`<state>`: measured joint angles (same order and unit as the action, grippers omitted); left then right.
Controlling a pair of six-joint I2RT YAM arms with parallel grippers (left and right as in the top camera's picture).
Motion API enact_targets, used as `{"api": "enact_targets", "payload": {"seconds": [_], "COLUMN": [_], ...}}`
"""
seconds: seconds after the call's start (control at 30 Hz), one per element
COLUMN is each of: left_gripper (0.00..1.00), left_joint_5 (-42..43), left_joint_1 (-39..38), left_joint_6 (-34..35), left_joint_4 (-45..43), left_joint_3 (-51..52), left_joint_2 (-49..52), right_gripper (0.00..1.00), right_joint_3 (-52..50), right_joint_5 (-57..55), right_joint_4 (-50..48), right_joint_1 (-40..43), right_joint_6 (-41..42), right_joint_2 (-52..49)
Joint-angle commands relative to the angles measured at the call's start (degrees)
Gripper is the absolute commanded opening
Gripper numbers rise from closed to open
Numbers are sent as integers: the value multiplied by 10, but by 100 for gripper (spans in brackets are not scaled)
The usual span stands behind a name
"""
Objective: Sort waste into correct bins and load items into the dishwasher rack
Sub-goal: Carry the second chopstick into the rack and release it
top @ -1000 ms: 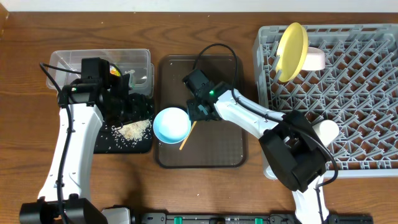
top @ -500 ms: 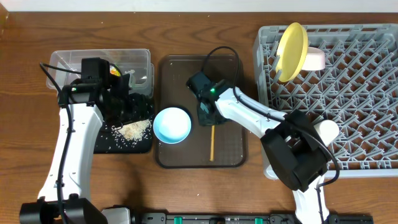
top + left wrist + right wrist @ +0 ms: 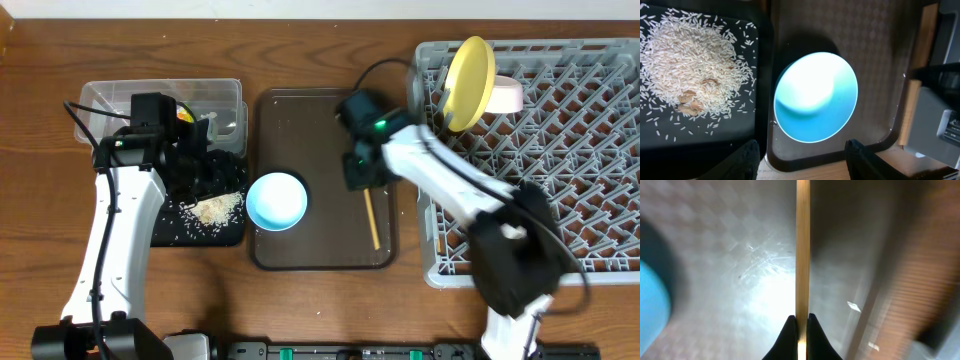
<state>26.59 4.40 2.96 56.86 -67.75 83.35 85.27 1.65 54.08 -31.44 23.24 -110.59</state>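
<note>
Right gripper (image 3: 362, 168), just above the centre of the overhead view, is clenched on the wooden chopsticks (image 3: 371, 218). The wrist camera shows its jaws pinched tight on one end, and the shaft (image 3: 802, 245) runs straight up the middle of that frame. Only one stick shows in either view, so I cannot tell whether both of the pair are caught.

From the grip, the wood slants down toward the lower right corner of the brown serving tray (image 3: 320, 100), right of the light blue bowl (image 3: 277, 201). It looks lifted off the tray, though blur makes that uncertain.

Chopsticks are light, stiff and thin, with a smooth surface. Weight is probably no trouble, but rotation likely is. Held at one end, the long free part can swing or twist between the pads, and a second stick could slide out. A hold nearer the middle would steady it.

In the dishwasher rack (image 3: 560, 160) at the right, where the yellow plate (image 3: 470, 70) stands on edge, something this slender could drop through the grid unless laid across the pegs.

Left gripper (image 3: 804, 162) hangs open and empty above the bowl and the black tray (image 3: 752, 30) of rice scraps (image 3: 690, 70).
</note>
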Motion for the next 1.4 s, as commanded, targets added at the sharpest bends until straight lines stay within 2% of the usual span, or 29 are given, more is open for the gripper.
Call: {"api": "enact_targets", "payload": {"seconds": [0.0, 0.23, 0.4, 0.7, 0.9, 1.03, 1.13, 1.27, 1.37], "left_gripper": [58, 58, 58, 58, 58, 58, 58, 58, 58], "left_joint_5": [-3, -3, -3, -3, -3, -3, -3, -15, -61], "left_joint_1": [1, 1, 1, 1, 1, 1, 1, 1, 1], "left_joint_6": [-3, -3, -3, -3, -3, -3, -3, -3, 0], "left_joint_4": [3, 3, 3, 3, 3, 3, 3, 3, 8], "left_joint_3": [-7, -7, -7, -7, -7, -7, -7, -7, -7], "left_joint_2": [-2, -2, -2, -2, -2, -2, -2, -2, -2], "right_gripper": [1, 1, 1, 2, 11, 24, 27, 31, 40], "right_joint_3": [2, 2, -3, -31, -33, -30, -24, -9, -8], "right_joint_5": [3, -7, -51, -53, -52, -44, -27, 33, 116], "right_joint_4": [19, 75, 115, 106, 93, 87, 87, 71, 20], "right_joint_1": [35, 104, 148, 184, 183, 183, 183, 181, 171], "right_joint_6": [-59, -133, -139, -143, -143, -143, -143, -144, -144], "right_joint_2": [83, 161, 153, 113, 96, 97, 100, 117, 128]}}
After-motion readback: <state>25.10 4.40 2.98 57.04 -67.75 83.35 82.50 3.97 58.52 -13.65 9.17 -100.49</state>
